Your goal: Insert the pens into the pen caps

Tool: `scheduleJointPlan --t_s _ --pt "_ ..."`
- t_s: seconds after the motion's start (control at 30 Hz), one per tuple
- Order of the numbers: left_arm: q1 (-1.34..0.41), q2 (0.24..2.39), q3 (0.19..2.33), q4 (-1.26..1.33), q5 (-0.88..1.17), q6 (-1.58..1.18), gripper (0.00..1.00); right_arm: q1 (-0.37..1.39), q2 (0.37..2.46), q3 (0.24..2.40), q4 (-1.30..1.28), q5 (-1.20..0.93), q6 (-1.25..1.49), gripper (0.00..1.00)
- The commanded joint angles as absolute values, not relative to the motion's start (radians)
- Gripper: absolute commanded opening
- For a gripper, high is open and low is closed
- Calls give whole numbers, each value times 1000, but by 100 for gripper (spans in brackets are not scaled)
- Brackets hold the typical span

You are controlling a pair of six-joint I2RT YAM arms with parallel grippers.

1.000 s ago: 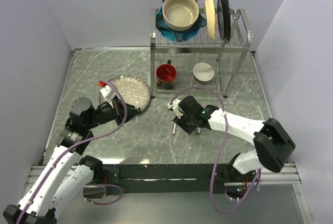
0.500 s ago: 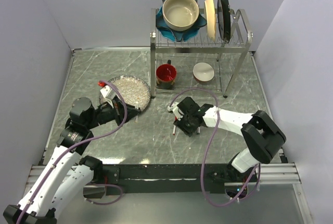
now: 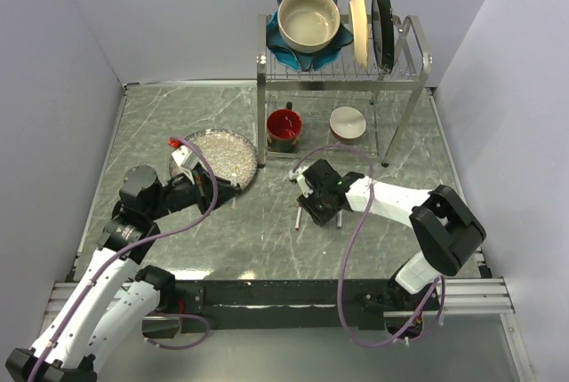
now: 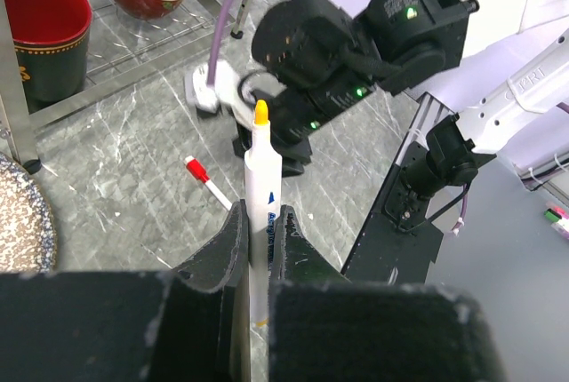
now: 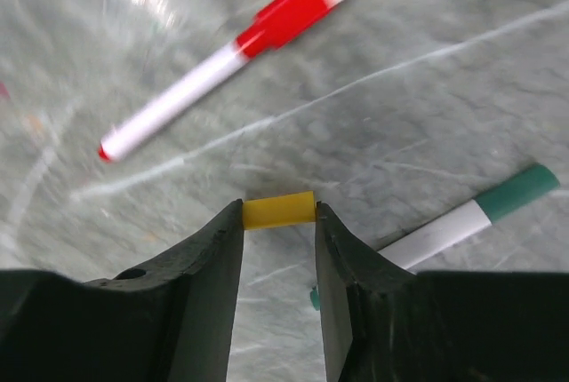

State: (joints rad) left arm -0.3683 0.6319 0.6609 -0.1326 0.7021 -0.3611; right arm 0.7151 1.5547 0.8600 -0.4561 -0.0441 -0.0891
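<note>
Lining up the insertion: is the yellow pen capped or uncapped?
Uncapped: the yellow pen shows its bare tip above the left pincer; the yellow cap sits in the right pincer.

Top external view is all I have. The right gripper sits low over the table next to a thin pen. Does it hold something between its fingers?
Observer: Yes. In the right wrist view the right gripper pinches a yellow cap between its two fingers.
Operator: And the left gripper, what does it hold?
Observer: The left gripper is shut on a yellow-tipped pen, with the yellow tip pointing away from the wrist.
Operator: Is another pen close to the right gripper, besides the red one?
Observer: Yes. A green-ended pen lies on the table at the right side of the right wrist view, close to one finger. The red pen lies farther ahead.
</note>
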Motion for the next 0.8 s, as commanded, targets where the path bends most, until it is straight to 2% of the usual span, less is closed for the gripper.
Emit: scheduleJointPlan --t_s 0.0,0.1,0.23,0.3,0.4,0.53,0.77 --pt "-370 620 664 -98 698 -356 1 686 1562 953 -413 -2 164 32" --pt "-370 617 664 -95 684 -357 1 684 1580 983 -428 89 395 27" --pt "-370 603 663 -100 664 -356 1 689 1591 1005 -476 158 758 25" --pt "-370 598 661 -100 658 -356 1 683 1539 912 -430 146 965 17" --pt "-371 591 658 -98 655 -356 1 683 1416 787 -348 92 1214 17" --pt "-371 591 661 -100 658 -356 1 698 1362 758 -406 92 1412 17" --pt "-371 577 658 -101 649 -354 1 699 1425 762 -508 94 1630 19"
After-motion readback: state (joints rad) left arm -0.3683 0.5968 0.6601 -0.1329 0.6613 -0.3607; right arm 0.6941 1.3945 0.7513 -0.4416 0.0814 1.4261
